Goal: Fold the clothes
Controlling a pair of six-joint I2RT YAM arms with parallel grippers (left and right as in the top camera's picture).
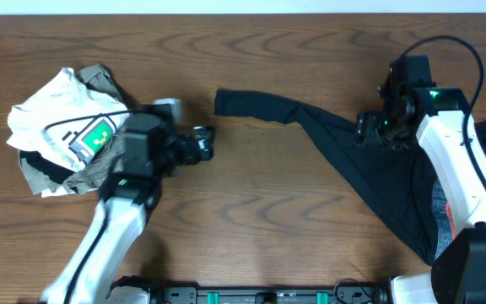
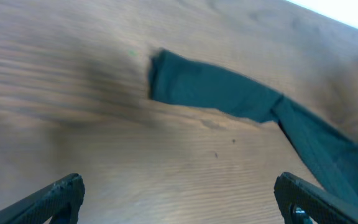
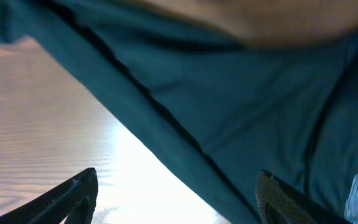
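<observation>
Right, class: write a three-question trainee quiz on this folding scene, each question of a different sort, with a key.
1. True or false: the left tool is open, with nothing between its fingers.
2. What lies under the right tool? A bare wood only; B the dark garment; C a folded stack.
3. Fill in: the white garment lies heaped beside the ____ arm.
Key: 1 true; 2 B; 3 left.

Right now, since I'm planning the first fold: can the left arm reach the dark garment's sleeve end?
Probably yes. The left gripper is open and faces the sleeve end, which lies flat close ahead. Only bare table shows between them, with nothing in the way.
</observation>
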